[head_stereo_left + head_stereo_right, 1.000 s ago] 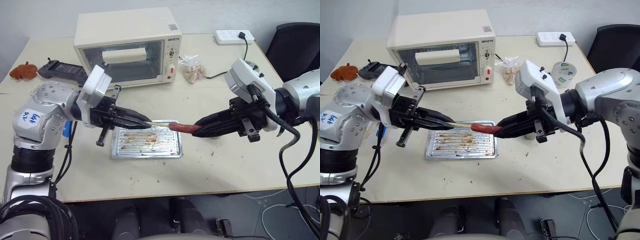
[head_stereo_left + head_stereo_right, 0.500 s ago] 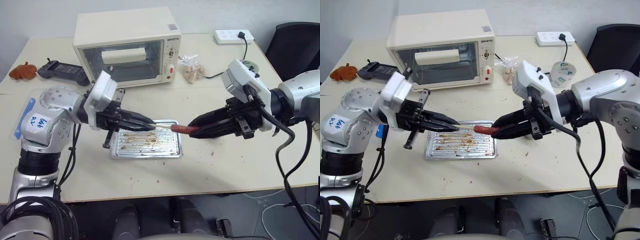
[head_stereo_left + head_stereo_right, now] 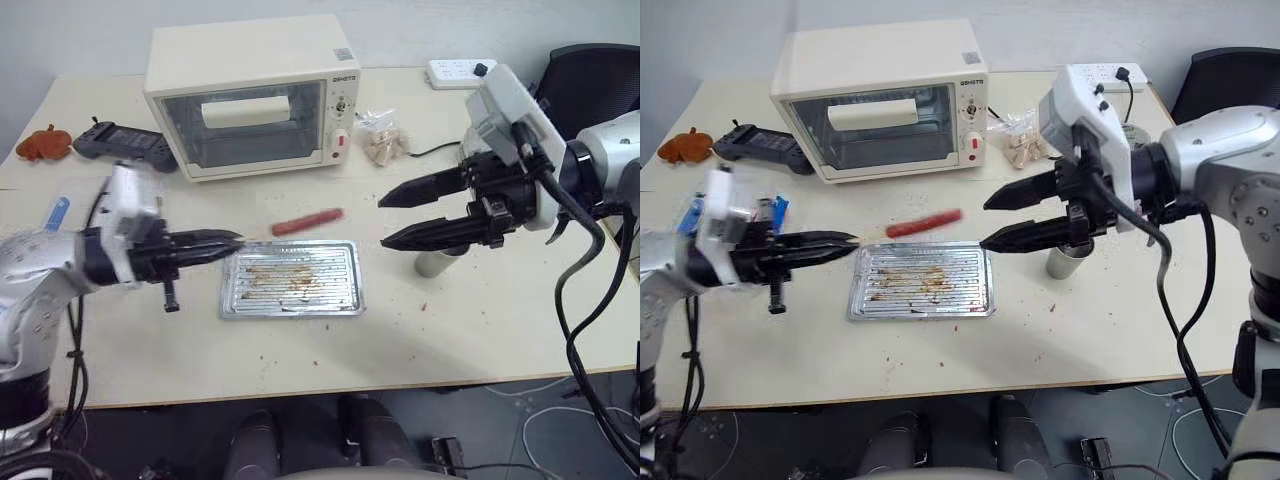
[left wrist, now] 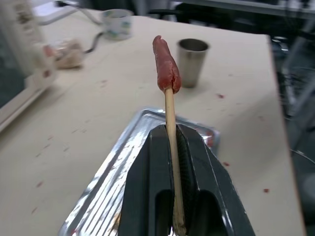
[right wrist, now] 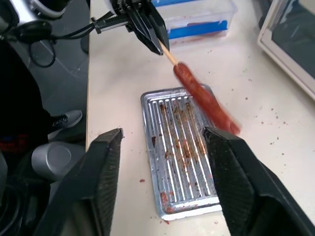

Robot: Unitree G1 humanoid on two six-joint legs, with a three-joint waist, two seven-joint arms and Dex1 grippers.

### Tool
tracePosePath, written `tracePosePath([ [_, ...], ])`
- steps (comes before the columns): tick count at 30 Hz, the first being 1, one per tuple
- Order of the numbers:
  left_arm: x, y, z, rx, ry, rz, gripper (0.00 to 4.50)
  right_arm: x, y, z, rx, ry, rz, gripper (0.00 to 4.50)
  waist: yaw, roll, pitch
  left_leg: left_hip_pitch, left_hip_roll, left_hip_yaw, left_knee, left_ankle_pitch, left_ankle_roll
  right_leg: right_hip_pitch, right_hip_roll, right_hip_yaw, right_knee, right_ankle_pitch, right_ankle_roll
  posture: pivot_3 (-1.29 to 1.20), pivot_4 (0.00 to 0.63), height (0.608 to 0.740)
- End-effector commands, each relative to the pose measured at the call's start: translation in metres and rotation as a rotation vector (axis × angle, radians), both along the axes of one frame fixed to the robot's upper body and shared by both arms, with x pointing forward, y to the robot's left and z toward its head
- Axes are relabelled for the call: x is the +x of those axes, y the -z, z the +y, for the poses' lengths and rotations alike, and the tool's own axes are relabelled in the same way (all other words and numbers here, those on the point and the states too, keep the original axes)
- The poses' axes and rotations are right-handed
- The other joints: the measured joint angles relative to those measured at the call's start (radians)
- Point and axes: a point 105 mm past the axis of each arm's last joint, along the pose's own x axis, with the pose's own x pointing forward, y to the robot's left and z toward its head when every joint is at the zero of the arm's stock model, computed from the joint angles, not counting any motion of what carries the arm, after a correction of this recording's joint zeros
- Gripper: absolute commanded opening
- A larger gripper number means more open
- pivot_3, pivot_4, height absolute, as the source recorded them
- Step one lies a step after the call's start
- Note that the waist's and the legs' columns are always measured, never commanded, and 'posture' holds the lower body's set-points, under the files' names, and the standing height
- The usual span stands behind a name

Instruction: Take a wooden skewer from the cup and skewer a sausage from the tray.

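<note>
A cream table (image 3: 480, 330) is seen carrying a toaster oven (image 3: 255, 95) at its rear centre. The tray (image 3: 292, 279), grease-stained and ridged, lies flat in front of the oven. The right gripper (image 3: 381, 220) is held above the table just right of the tray, its two black fingers spread wide apart with nothing between them. The left gripper (image 3: 236, 241) is positioned at the tray's left edge, its fingers closed on the wooden skewer (image 4: 170, 147). The cup (image 3: 1067, 262) stands upright on the table right of the tray, below the right gripper. The sausage (image 3: 307, 221) is impaled on the far end of the skewer and is held in the air over the rear edge of the tray, clear of both the tray and the right fingers.
</note>
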Motion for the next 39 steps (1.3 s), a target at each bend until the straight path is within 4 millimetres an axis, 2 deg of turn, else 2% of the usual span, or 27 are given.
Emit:
tracePosePath([
  [1, -0.004, -0.006, 0.043, -0.04, -0.321, -0.079, 0.0, -0.002, -0.013, 0.003, 0.058, -0.019, -0.066, 4.19, 0.0, 0.0, 0.0, 0.0, 0.0, 0.0, 0.0, 0.0, 0.0, 0.0, 0.0, 0.0, 0.0, 0.0, 0.0, 0.0, 0.15, 0.74],
  [2, -0.006, 0.0, 0.06, -0.042, -0.435, -0.084, 0.0, 0.0, -0.014, 0.005, 0.077, -0.017, -0.074, 4.46, -0.002, 0.0, 0.0, 0.001, 0.0, 0.0, 0.0, 0.0, 0.0, 0.0, 0.0, 0.001, 0.0, 0.0, 0.0, 0.0, 0.15, 0.74],
  [6, -0.012, 0.016, 0.116, -0.059, -0.782, -0.07, 0.0, 0.006, -0.021, 0.013, 0.144, -0.02, -0.082, 4.46, 0.0, -0.001, -0.001, 0.002, 0.0, 0.0, 0.0, -0.001, -0.001, 0.001, 0.0, 0.001, 0.0, 0.0, 0.0, 0.0, 0.15, 0.74],
  [9, -0.015, 0.026, 0.144, -0.051, -0.931, -0.044, 0.0, 0.01, -0.025, 0.017, 0.171, -0.023, -0.088, 4.46, 0.003, -0.002, -0.001, 0.002, 0.0, 0.0, 0.0, -0.001, -0.001, 0.001, -0.001, 0.0, 0.0, 0.0, 0.0, 0.0, 0.15, 0.74],
  [15, -0.009, 0.031, 0.165, -0.063, -1.031, -0.04, 0.0, 0.013, -0.027, 0.019, 0.19, -0.025, -0.091, 4.46, 0.002, -0.002, -0.001, 0.001, -0.001, 0.001, 0.0, -0.004, -0.001, 0.001, -0.003, -0.001, -0.001, 0.0, 0.0, 0.0, 0.15, 0.74],
  [20, 0.003, 0.039, 0.164, -0.048, -0.996, -0.008, 0.0, 0.016, -0.026, 0.019, 0.195, -0.017, -0.091, 4.46, 0.001, -0.002, -0.001, 0.001, 0.0, 0.001, 0.0, -0.004, -0.001, 0.001, -0.003, -0.001, -0.001, 0.0, 0.0, 0.0, 0.15, 0.74],
  [26, -0.001, 0.035, 0.167, -0.068, -1.0, -0.002, 1.71, 0.018, -0.026, 0.017, 0.192, -0.013, -0.094, 4.49, -0.004, -0.002, -0.001, 0.001, 0.001, 0.003, 0.0, -0.005, -0.001, 0.0, -0.004, -0.001, -0.001, 0.0, 0.0, 0.0, 0.15, 0.74],
  [31, -0.028, 0.016, 0.168, -0.106, -0.978, -0.02, 3.07, 0.021, -0.025, 0.014, 0.187, -0.011, -0.098, 4.49, -0.011, -0.002, -0.001, 0.001, 0.002, 0.003, 0.0, -0.006, -0.002, 0.0, -0.004, -0.001, -0.001, 0.0, 0.0, 0.0, 0.15, 0.74],
  [37, -0.097, 0.006, 0.175, -0.099, -0.919, 0.032, 3.07, 0.027, -0.022, 0.014, 0.186, -0.02, -0.104, 4.49, -0.028, -0.002, -0.001, 0.004, 0.003, 0.002, -0.001, -0.007, -0.002, 0.0, -0.006, -0.002, -0.002, -0.001, -0.002, 0.0, 0.15, 0.74],
  [39, -0.111, 0.004, 0.185, -0.078, -0.949, 0.036, 3.07, 0.029, -0.021, 0.015, 0.186, -0.025, -0.104, 4.49, -0.029, -0.002, -0.001, 0.006, 0.003, 0.002, -0.002, -0.008, -0.002, 0.0, -0.005, -0.002, -0.001, -0.001, -0.002, 0.0, 0.15, 0.74],
])
